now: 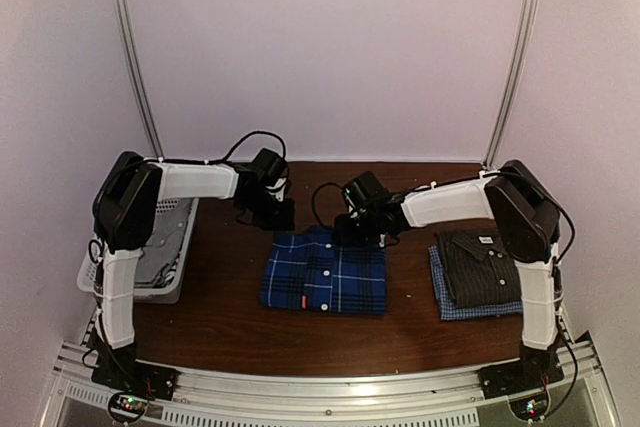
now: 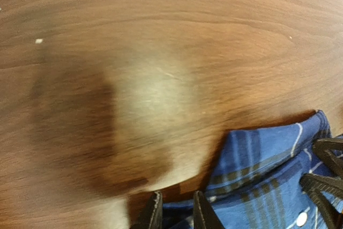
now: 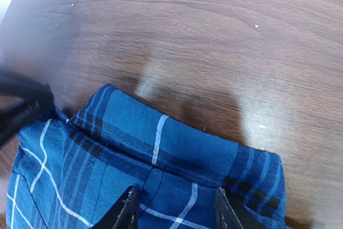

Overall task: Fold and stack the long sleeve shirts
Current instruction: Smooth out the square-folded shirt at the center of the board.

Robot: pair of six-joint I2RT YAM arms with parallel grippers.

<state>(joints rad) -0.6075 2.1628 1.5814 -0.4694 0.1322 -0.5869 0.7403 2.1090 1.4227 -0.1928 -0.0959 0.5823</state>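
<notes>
Top view: folded plaid shirt (image 1: 325,272) mid-frame. My right gripper (image 3: 177,210) stands parted over its collar; left gripper (image 2: 176,213) sits narrowed at its edge. Gripping or not, I cannot tell.

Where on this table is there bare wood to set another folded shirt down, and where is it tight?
Bare wood: between the basket and the plaid shirt; a narrower gap between that shirt and the stack topped by the grey shirt; the table strip nearest the arm bases. Crowded: the plaid shirt's far edge, under the left gripper and right gripper.
</notes>
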